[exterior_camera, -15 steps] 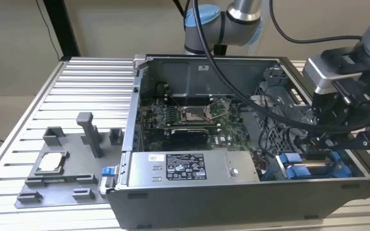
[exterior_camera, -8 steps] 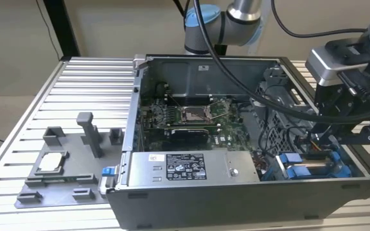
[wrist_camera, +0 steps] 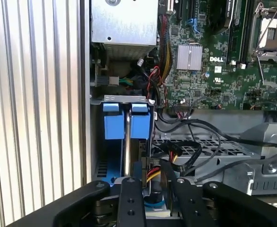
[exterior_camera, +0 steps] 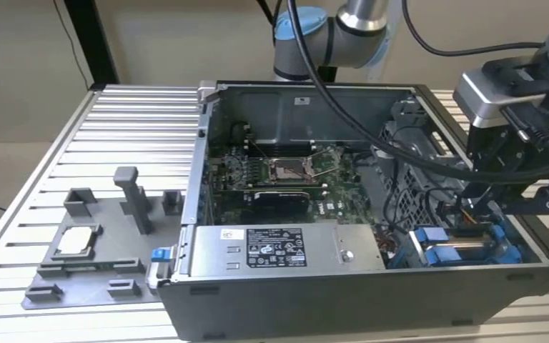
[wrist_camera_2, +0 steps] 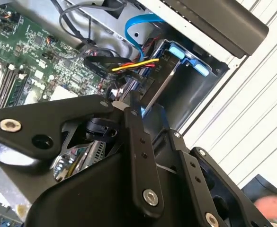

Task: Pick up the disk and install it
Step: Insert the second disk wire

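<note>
1. Disk [exterior_camera: 451, 246] stands on its edge in the drive bay [exterior_camera: 503, 251], at the corner of the computer case [exterior_camera: 370, 300] on the exterior view's right. Its two blue tabs [wrist_camera: 113, 124] show side by side, with the thin silver edge between them.
2. My gripper [wrist_camera: 150, 172] is about level with the top rim of the case, directly at the end of the disk that is opposite to the tabs. In the first wrist view my fingers [wrist_camera_2: 134, 137] seem to reach to that end.
3. I cannot tell if my jaws are clenched on the disk or only stand beside it, because my own links cover the contact place.
4. I judge that the step in hand is the seating of the disk in its bay. To do it well, I should keep the disk parallel to the bay walls, so the blue frame does not jam.
5. Cables [wrist_camera: 185, 151], black, yellow and red, lie just beside my fingers. I think they can catch, so my wrist should stay on the bay side.
6. The motherboard [wrist_camera: 214, 71] is near, so a sideways slip must be avoided.
</note>
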Action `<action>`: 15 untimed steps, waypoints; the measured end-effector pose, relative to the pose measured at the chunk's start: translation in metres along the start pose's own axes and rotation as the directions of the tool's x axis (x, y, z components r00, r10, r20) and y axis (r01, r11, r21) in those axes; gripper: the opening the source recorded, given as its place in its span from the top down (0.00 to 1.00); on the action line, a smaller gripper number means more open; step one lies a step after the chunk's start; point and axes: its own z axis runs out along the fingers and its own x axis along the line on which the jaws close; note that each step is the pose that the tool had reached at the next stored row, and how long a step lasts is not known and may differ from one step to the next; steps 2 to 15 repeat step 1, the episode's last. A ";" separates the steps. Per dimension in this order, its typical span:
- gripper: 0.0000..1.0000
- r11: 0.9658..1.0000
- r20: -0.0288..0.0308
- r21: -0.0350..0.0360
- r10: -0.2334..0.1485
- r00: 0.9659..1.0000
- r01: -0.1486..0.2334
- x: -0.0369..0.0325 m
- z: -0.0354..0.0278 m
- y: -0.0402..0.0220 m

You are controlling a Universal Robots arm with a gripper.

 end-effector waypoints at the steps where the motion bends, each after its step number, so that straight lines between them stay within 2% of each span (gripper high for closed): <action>1: 0.00 1.000 0.000 0.000 0.000 1.000 0.000 0.0000 0.0000 0.0000; 15: 0.00 1.000 0.000 0.000 0.000 1.000 0.000 0.0000 0.0000 0.0000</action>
